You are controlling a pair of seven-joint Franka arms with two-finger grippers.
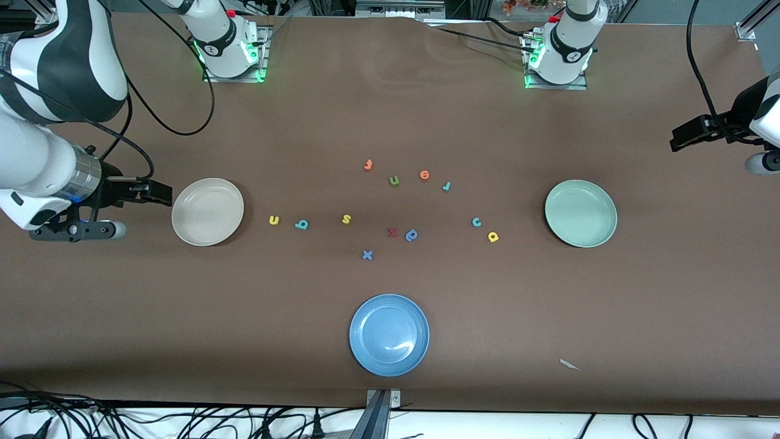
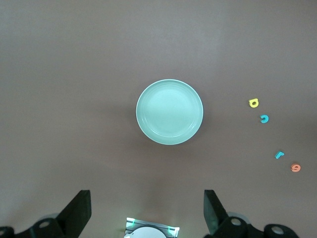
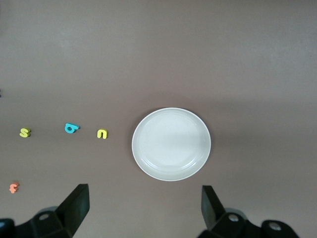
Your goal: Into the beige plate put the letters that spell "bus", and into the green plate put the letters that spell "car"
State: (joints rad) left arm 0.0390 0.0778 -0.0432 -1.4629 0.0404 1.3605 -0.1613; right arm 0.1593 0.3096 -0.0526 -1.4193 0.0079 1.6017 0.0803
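The beige plate [image 1: 208,211] [image 3: 171,144] lies toward the right arm's end of the table. Beside it in a row are the yellow "u" [image 1: 274,220] [image 3: 101,133], teal "b" [image 1: 301,225] [image 3: 71,128] and yellow "s" [image 1: 346,219] [image 3: 25,132]. The green plate [image 1: 581,213] [image 2: 169,112] lies toward the left arm's end, with the teal "c" [image 1: 476,222] [image 2: 264,118], yellow "a" [image 1: 493,236] [image 2: 253,103] and thin teal "r" [image 1: 446,186] [image 2: 280,154] beside it. My right gripper [image 1: 159,194] [image 3: 143,210] hangs open and empty over bare table beside the beige plate. My left gripper [image 1: 682,139] [image 2: 147,213] hangs open and empty over the table's end by the green plate.
A blue plate [image 1: 389,335] sits nearest the front camera, mid-table. Other letters lie in the middle: an orange "f" [image 1: 368,164], an olive "u" [image 1: 394,180], an orange round letter [image 1: 425,175], a red "z" [image 1: 392,231], a blue "p" [image 1: 411,235] and a blue "x" [image 1: 367,255].
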